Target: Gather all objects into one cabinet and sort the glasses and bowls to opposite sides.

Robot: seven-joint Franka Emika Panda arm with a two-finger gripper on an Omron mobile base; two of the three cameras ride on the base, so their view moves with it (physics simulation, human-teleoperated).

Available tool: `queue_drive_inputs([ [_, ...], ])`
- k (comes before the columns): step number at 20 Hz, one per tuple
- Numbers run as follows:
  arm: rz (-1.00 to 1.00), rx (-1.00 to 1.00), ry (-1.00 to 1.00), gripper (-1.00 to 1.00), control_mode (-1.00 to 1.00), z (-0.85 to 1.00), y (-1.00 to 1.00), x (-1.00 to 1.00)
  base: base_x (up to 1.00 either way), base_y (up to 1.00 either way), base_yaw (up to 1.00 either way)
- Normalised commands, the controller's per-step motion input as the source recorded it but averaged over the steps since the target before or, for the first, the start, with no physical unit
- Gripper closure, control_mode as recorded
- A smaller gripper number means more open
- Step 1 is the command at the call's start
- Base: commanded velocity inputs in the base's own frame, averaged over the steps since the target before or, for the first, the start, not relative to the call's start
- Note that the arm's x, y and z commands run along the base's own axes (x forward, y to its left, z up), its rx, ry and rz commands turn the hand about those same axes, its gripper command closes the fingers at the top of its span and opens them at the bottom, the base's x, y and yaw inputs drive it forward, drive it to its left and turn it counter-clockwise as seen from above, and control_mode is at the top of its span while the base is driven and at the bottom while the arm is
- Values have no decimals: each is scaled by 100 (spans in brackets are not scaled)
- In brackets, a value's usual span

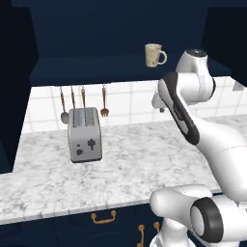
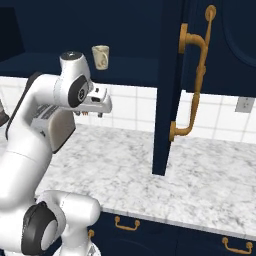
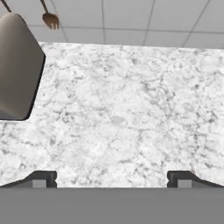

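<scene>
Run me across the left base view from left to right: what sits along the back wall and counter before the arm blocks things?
Hanging ladle → toaster on the marble counter → hanging fork → cream cup up on the dark cabinet shelf → the robot's white arm.

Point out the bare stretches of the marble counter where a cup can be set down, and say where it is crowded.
Bare marble runs from the toaster across to the open cabinet door, and along the counter front edge. It is crowded at the back left, where utensils hang behind the toaster. The open gripper hovers over bare marble.
</scene>
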Motion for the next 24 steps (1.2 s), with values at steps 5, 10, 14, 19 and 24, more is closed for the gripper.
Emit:
queue_drive_inputs([
  [5,3,-5,-55,-100,-100,74,-11,-38,0,0,0],
  [10,0,0,-38,-100,-100,55,3,10,0,0,0],
  [14,0,0,-23,-100,-100,73,1,25,0,0,0],
  [19,1,0,-14,-100,-100,74,0,0,0,0,0],
  [24,4,0,-3,-100,-100,57,0,2,0,0,0],
])
